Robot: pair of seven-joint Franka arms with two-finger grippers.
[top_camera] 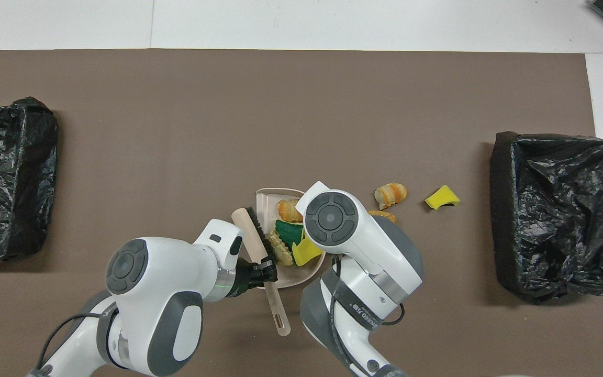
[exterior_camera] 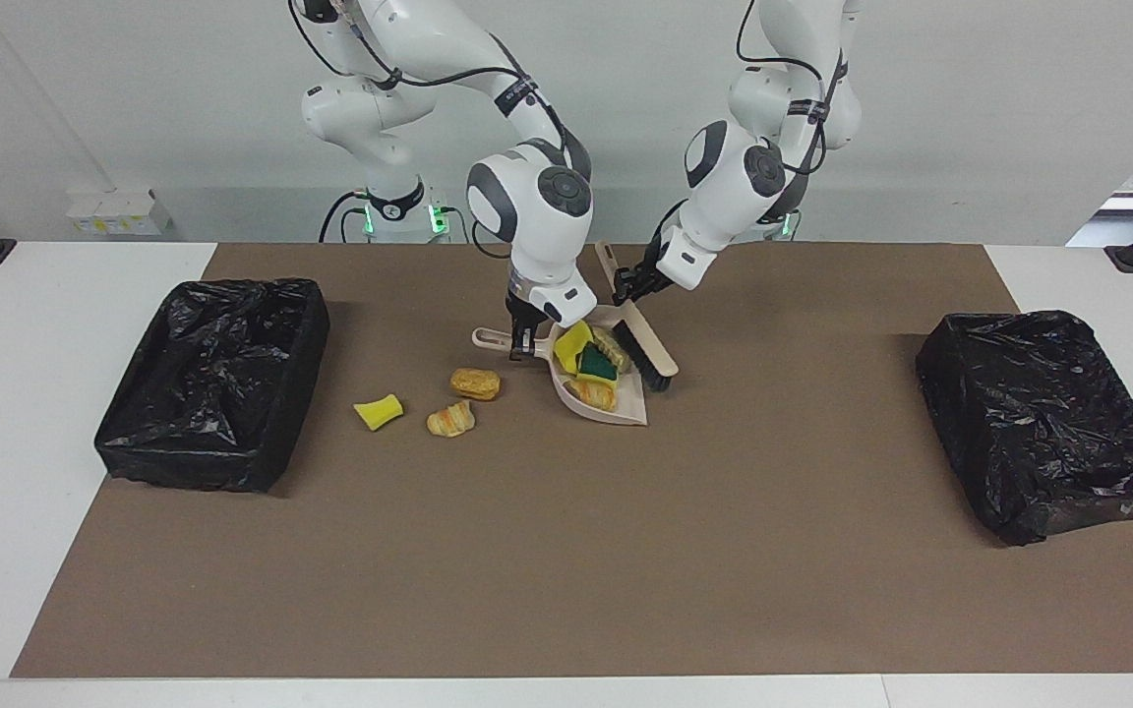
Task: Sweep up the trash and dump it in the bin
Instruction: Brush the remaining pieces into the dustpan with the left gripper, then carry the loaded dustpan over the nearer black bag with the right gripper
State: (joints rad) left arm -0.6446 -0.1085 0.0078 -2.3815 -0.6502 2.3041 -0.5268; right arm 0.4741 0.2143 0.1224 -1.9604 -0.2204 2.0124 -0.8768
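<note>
Toward the right arm's end of the table, you are seeing an open bin (exterior_camera: 212, 383) lined with black plastic; between it and the dustpan (exterior_camera: 598, 393) three scraps are lying loose on the mat: a yellow sponge piece (exterior_camera: 378, 411), a croissant chunk (exterior_camera: 450, 420) and a bread chunk (exterior_camera: 475, 383); the right gripper (exterior_camera: 524, 339) is clamping the dustpan's handle, holding the pan flat on the mat; inside it four scraps (exterior_camera: 591, 366) are crowding together, sponge and bread alike; the left gripper (exterior_camera: 628, 286) is clenching the brush (exterior_camera: 637, 332), whose bristles are resting at the pan's mouth beside those scraps; a second bin (exterior_camera: 1039, 423) is sitting at the left arm's end. You are likely dealing with light, soft scraps that will tumble or spring away, so push them low with the bristles rather than pinching them; carry the pan level by its handle.
</note>
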